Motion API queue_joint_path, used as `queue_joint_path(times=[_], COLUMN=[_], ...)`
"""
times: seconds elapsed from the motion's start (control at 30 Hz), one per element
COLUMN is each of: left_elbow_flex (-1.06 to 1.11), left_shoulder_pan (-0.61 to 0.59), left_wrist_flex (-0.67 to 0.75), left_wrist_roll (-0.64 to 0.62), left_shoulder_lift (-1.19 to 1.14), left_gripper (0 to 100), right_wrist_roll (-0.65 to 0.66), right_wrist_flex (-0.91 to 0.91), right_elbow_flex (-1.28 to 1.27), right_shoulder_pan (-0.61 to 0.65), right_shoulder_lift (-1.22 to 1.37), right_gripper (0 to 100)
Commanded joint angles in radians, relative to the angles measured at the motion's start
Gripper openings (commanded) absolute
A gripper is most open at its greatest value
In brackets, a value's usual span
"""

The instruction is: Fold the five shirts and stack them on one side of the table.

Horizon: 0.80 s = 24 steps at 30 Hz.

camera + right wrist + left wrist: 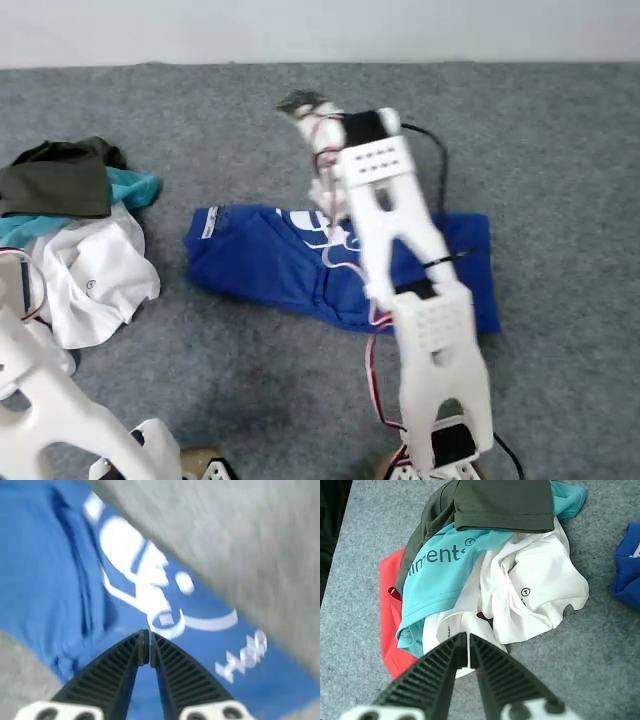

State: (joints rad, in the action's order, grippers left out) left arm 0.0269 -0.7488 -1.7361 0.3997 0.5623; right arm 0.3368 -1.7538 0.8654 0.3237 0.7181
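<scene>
Both closed, empty, right gripper [149, 641] over blue shirt [47, 560], left gripper [468, 642] over pile [530, 587]

Light is soft and even over the grey table [560, 150]; we cannot place its source. Shadows are faint and soft-edged. The right arm [400, 230] has a white shell that reads very bright, close to glare. Ahead of the left gripper [469, 639], the white shirt [540, 580] is bright, with grey shading in its folds and thin shade along its edge. The dark shirt [505, 502] beyond is dim. Below the right gripper [145, 647], the blue shirt [45, 570] is evenly lit.
</scene>
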Motion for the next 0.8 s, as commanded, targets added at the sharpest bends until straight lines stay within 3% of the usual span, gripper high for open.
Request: queue_joint_path(times=[0.0,0.13,0.2,0.57,0.77], left_elbow_flex=[-0.007,-0.007,-0.007,-0.007,-0.005], left_shoulder_pan=[-0.006,-0.006,-0.006,-0.002,-0.002], left_wrist_flex=[0.006,0.006,0.006,0.006,0.005], left_wrist_roll=[0.015,0.017,0.017,0.032,0.066], left_shoulder_lift=[0.028,0.025,0.021,0.021,0.021], left_gripper=[2,2,2,2,2], right_wrist_roll=[-0.048,-0.109,-0.143,-0.163,-0.167], right_wrist_flex=[-0.044,-0.039,-0.024,0.384,0.591], right_elbow_flex=[-0.178,-0.374,-0.453,-0.878,-1.043], right_shoulder_pan=[-0.076,-0.124,-0.153,-0.363,-0.392], right_shoulder_lift=[-0.242,-0.407,-0.458,-0.501,-0.499], right_gripper=[6.8,21.5,24.2,24.5,24.5])
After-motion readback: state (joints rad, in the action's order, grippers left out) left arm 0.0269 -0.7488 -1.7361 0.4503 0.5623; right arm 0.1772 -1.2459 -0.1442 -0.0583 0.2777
